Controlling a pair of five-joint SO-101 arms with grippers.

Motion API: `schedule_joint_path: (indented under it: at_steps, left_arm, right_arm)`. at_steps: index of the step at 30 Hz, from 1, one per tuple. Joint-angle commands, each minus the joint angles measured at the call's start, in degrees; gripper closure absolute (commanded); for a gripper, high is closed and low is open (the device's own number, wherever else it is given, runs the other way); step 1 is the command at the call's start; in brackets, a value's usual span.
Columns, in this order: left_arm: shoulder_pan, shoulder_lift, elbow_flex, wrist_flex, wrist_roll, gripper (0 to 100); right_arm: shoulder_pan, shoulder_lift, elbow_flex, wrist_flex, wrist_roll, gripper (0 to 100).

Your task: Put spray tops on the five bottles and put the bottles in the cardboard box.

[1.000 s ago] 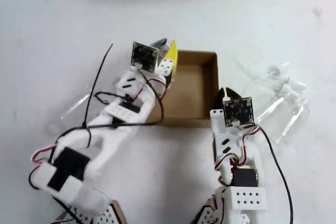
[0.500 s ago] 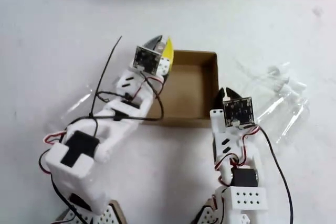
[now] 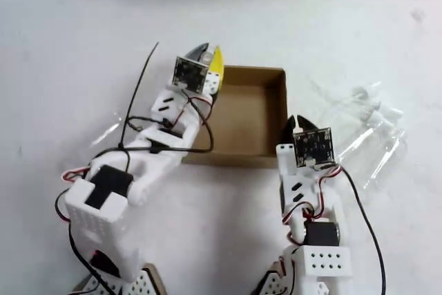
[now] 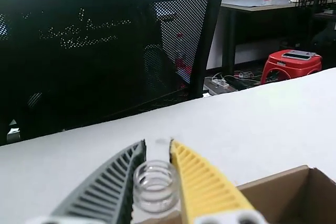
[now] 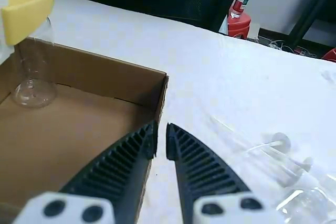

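The left gripper (image 3: 207,56) is sitting over the far left corner of the cardboard box (image 3: 282,112), and it's clamping a clear bottle (image 4: 155,184) right at the neck. The grey finger and the yellow finger (image 4: 202,182) are pressing in on either side, only as far apart as the neck is wide. The open threaded mouth is poking up between them.

From the right wrist view, the bottle (image 5: 32,85) is hanging upright just inside that same corner of the box (image 5: 105,80), with its round base down near the floor. I honestly can't tell if it's touching the cardboard.

The right gripper (image 3: 293,124) is hanging over the right wall of the box, by the near corner. Its black jaws are pinching almost together with only a thin slit between them, and it's gripping nothing (image 5: 161,129).

Off to the right of the box, the loose bottles (image 3: 383,146) and spray tops (image 3: 364,100) are lying in a jumble on the white table (image 3: 83,39), well apart from the box wall.

Past the far side of the box, beyond the table edge, a black mesh chair (image 4: 105,51) is standing.
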Motion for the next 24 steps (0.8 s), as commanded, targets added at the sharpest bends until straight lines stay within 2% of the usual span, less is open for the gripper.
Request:
schedule_joint_path:
  at_steps: [1, 6, 9, 13, 19, 24]
  left_arm:
    - [-0.7, -0.6, -2.5, -1.1, -0.4, 98]
    - [-0.9, -0.7, -2.5, -1.1, 6.2, 95]
    - [-0.9, -0.7, -2.5, -0.6, 6.8, 86]
    - [-0.9, -0.7, -3.0, 4.0, 6.9, 75]
    - [-0.9, -0.9, -3.1, 4.0, 6.9, 78]
    - [-1.0, -7.0, -2.5, 4.7, 6.9, 78]
  right_arm:
    - [0.4, 0.2, 0.6, -1.5, 0.3, 98.1]
    - [0.4, 0.2, 0.6, -1.5, 0.3, 98.1]
    - [0.4, 0.2, 0.6, -1.5, 0.3, 98.1]
    - [0.4, 0.2, 0.6, -1.5, 0.3, 98.1]
    - [0.4, 0.2, 0.6, -1.5, 0.3, 98.1]
    - [0.3, 0.2, 0.6, -1.5, 0.3, 98.1]
